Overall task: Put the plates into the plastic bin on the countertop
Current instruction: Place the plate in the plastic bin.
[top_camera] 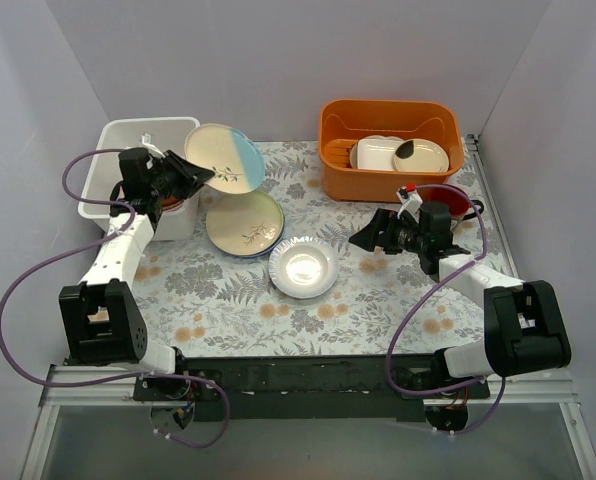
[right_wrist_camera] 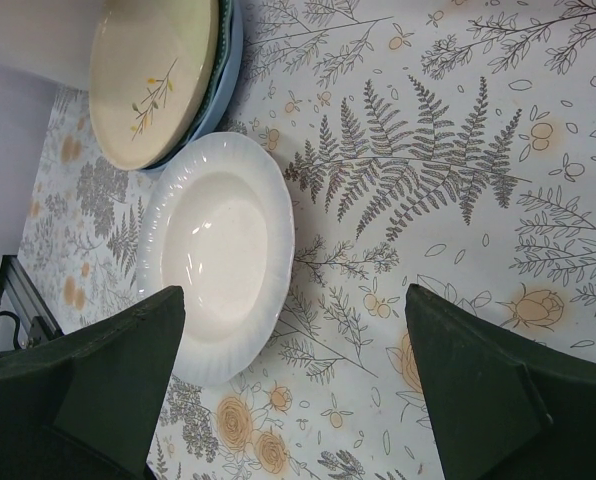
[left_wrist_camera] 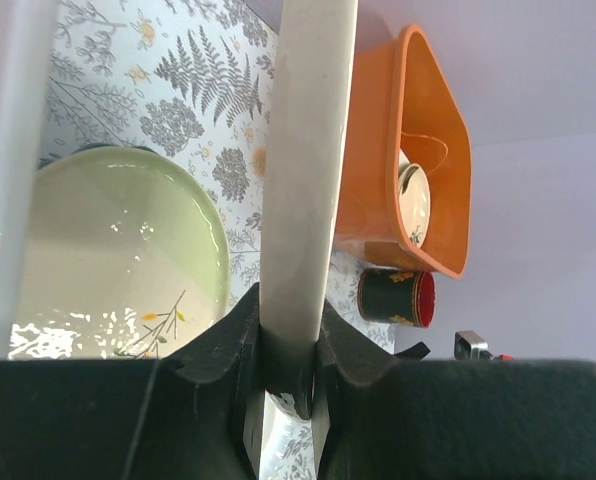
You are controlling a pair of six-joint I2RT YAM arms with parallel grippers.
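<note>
Left wrist view: left gripper is clamping narrowly on the rim of a cream-and-teal plate, which is standing on edge between its fingers. From above, that plate is hanging tilted just beside the right rim of the white plastic bin. Right gripper is hovering spread wide, holding nothing, near the silvery white plate lying on the table. Cream-green plate is lying between bin and white plate. Red mug is showing gold print too small to read.
</note>
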